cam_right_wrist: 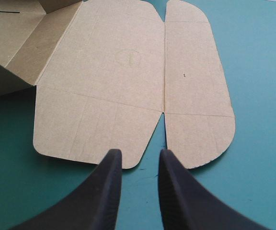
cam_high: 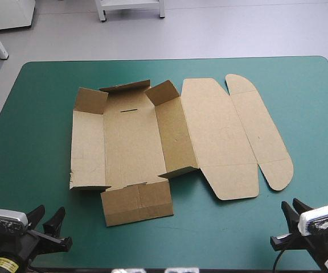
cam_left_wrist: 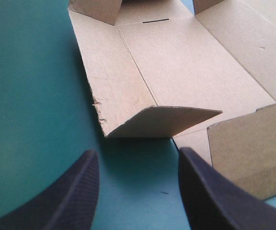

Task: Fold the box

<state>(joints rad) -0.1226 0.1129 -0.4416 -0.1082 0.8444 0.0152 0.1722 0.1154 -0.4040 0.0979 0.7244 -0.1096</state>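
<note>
The brown box [cam_high: 132, 136] lies mid-table, its lid flat toward the right; the left gripper [cam_high: 51, 209] and right gripper [cam_high: 289, 202] wait on its near side, both parted, empty; the left is closer to the unfolded near flap [cam_high: 136, 203].

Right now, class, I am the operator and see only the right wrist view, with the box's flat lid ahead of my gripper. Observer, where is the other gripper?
Observer: The left gripper is open at the near edge of the teal-green cover. It faces the near left corner of the box.
Operator: Is the near end flap raised?
Observer: No, the near end flap lies flat on the cover.
Operator: Any damage on that side?
Observer: The left wall has a ragged tear on its outer edge, near that corner.
</note>
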